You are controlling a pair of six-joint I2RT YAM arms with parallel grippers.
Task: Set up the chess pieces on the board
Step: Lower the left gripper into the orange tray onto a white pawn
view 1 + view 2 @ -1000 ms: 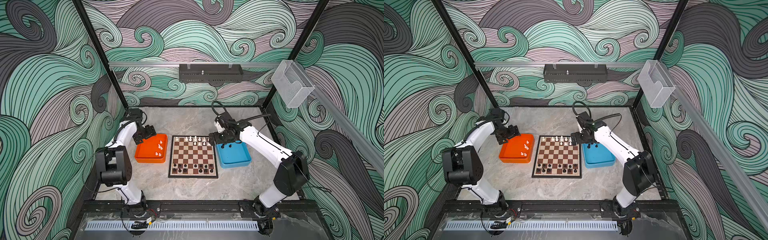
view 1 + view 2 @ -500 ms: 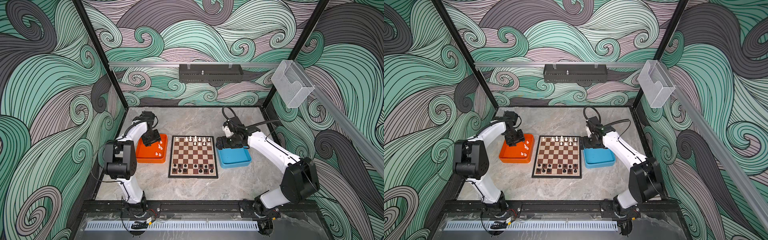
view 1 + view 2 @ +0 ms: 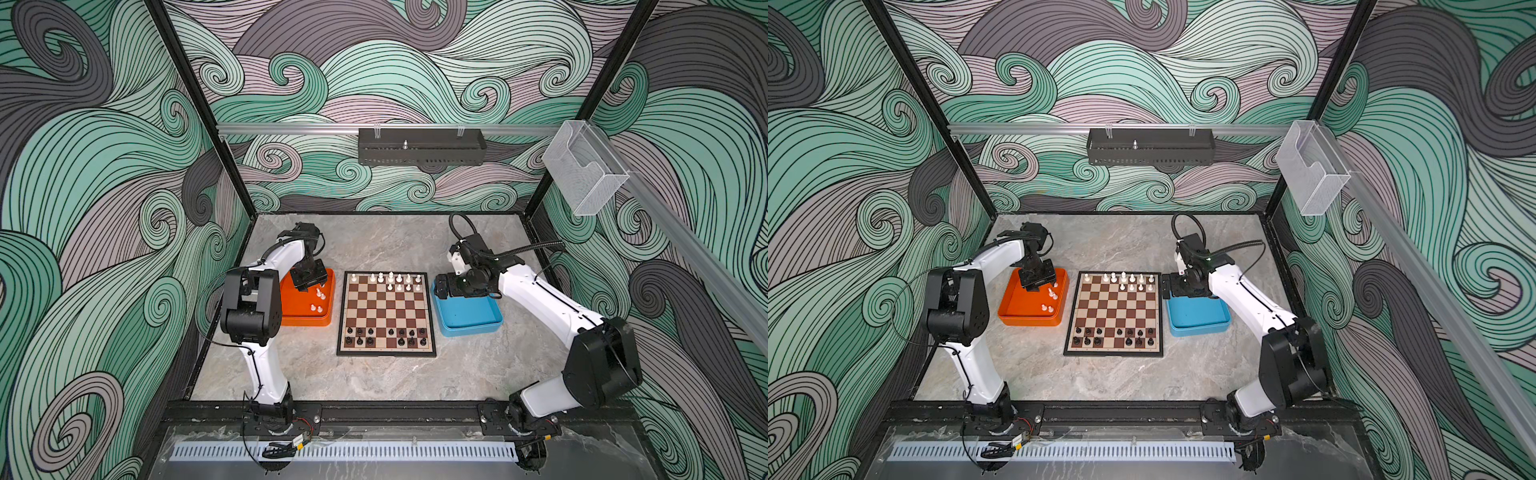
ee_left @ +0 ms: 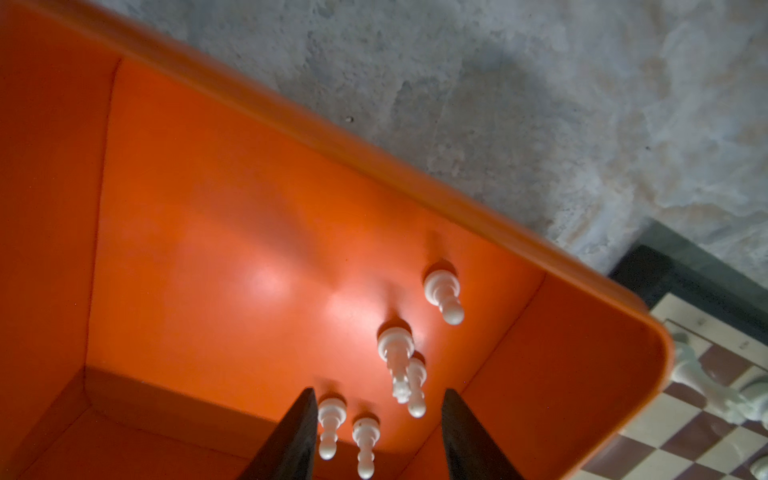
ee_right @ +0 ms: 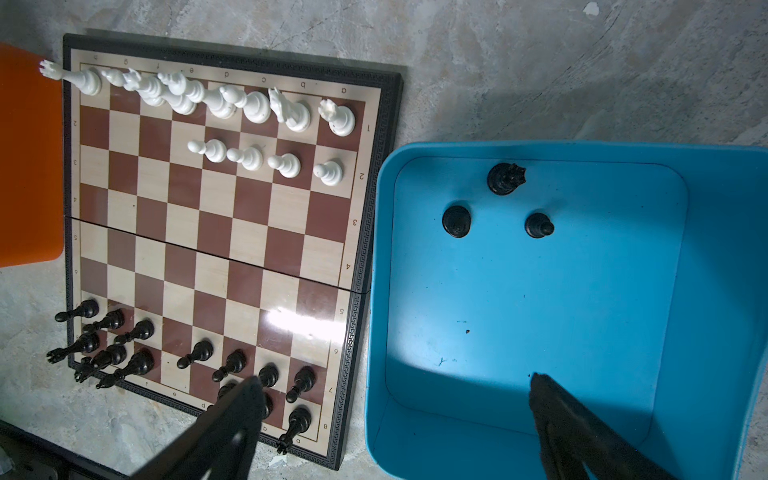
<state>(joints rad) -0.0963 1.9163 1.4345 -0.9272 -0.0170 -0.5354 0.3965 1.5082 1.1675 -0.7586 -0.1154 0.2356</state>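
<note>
Orange tray (image 3: 299,316) and blue tray (image 3: 469,318) rest on tabletop (image 3: 374,376).

You have a grey, marbled tabletop (image 3: 374,378) filling the lower middle of both top views. Three things lie flat on it in a row across the centre of the frame: an orange tray (image 3: 300,311) at the left, the chessboard (image 3: 386,309) in the middle, a blue tray (image 3: 471,318) at the right. Each tray sits just beside the board's black frame; whether they touch you cannot tell. The board reaches nearer the frame's bottom than either tray.
</note>
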